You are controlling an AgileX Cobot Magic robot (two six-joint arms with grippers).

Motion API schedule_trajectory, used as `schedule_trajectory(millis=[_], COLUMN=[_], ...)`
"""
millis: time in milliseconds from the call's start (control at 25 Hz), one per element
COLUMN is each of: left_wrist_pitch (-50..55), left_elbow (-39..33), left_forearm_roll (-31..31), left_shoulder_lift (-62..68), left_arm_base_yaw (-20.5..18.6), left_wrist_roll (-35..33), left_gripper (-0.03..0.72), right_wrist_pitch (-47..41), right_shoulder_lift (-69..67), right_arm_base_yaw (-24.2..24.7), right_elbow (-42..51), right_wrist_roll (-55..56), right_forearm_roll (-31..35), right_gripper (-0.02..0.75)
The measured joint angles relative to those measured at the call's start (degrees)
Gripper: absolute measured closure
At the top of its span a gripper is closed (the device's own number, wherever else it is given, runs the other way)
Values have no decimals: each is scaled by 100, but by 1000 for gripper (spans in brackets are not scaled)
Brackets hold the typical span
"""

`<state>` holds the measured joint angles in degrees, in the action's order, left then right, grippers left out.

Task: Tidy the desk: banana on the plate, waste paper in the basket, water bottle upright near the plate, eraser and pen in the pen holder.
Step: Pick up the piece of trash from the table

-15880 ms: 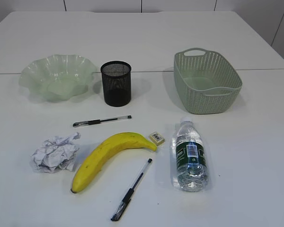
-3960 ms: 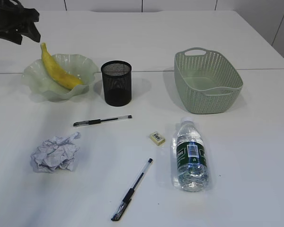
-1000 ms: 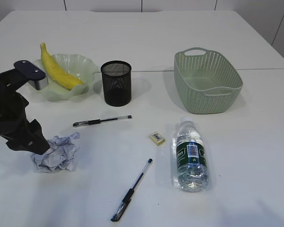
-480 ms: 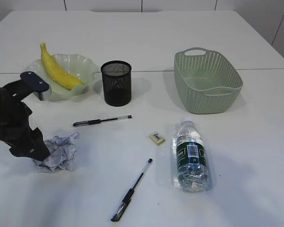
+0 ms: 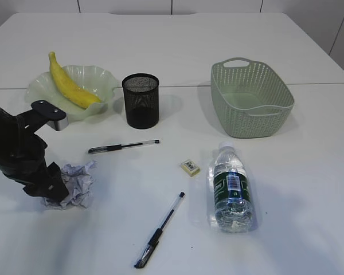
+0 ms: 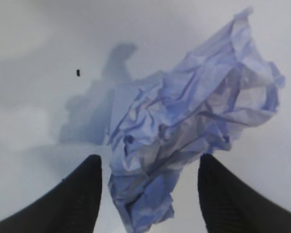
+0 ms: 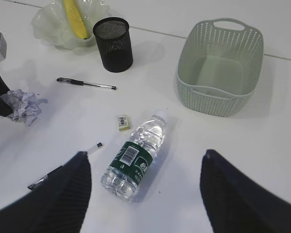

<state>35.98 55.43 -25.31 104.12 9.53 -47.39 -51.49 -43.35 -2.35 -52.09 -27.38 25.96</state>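
Looking first at the waste paper (image 5: pixel 74 184), we find the crumpled ball lying on the white surface (image 5: pixel 298 172) at front left, with our left gripper (image 6: pixel 148 194) lowered over it. In the left wrist view the two dark fingers (image 6: pixel 80 199) stand well apart on either side of the paper's lower edge, straddling it without yet pressing it, so nothing is gripped. From the exterior view the left arm (image 5: pixel 14 152) comes in from the left edge and bends steeply down, its wrist tipped toward the surface and covering the ball's left side. Our right gripper (image 7: pixel 145 194) hangs high above the front of the surface, fingers spread wide and empty, looking down on the water bottle (image 7: pixel 136 155), which lies on its side. Just left of the bottle's cap sits the eraser (image 5: pixel 190 167); one pen (image 5: pixel 124 146) lies behind it, another pen (image 5: pixel 159 230) in front. At the back, the banana (image 5: pixel 69 86) rests on the plate (image 5: pixel 100 77), the pen holder (image 5: pixel 141 101) stands beside it, and the basket (image 5: pixel 251 100) sits to the right.
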Motion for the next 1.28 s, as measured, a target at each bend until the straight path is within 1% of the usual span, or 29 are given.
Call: schedule_trajectory(millis=[80, 160, 200, 320, 400, 440, 560, 720, 960, 1120, 1280], left_wrist_pitch=[-12, -12, -21, -21, 16, 50, 165, 347, 480, 603, 989], left_elbow=[0, 0, 0, 0, 0, 0, 0, 0, 0, 0, 0], left_forearm_roll=[-14, -24, -38, -79, -122, -172, -263, -400, -691, -1059, -1377], left_shoulder_lift=[21, 21, 21, 21, 21, 21, 21, 21, -76, -583, -1193], left_arm_base_yaw=[0, 0, 0, 0, 0, 0, 0, 0, 0, 0, 0], left_wrist_roll=[-8, -8, -8, -8, -12, -12, -21, -21, -21, -21, -21], left_gripper=[263, 304, 332, 460, 526, 556, 610, 646, 652, 654, 655], right_wrist_pitch=[0, 0, 0, 0, 0, 0, 0, 0, 0, 0, 0], right_shoulder_lift=[0, 0, 0, 0, 0, 0, 0, 0, 0, 0, 0], right_arm_base_yaw=[0, 0, 0, 0, 0, 0, 0, 0, 0, 0, 0], right_elbow=[0, 0, 0, -3, -3, -3, -3, -3, -3, -3, -3], right_wrist_roll=[-5, -14, -17, -57, -109, -135, -159, -159, -161, -161, -171], right_forearm_roll=[0, 0, 0, 0, 0, 0, 8, 8, 112, 203, 286], right_gripper=[219, 218, 218, 219, 219, 219, 219, 219, 219, 219, 219])
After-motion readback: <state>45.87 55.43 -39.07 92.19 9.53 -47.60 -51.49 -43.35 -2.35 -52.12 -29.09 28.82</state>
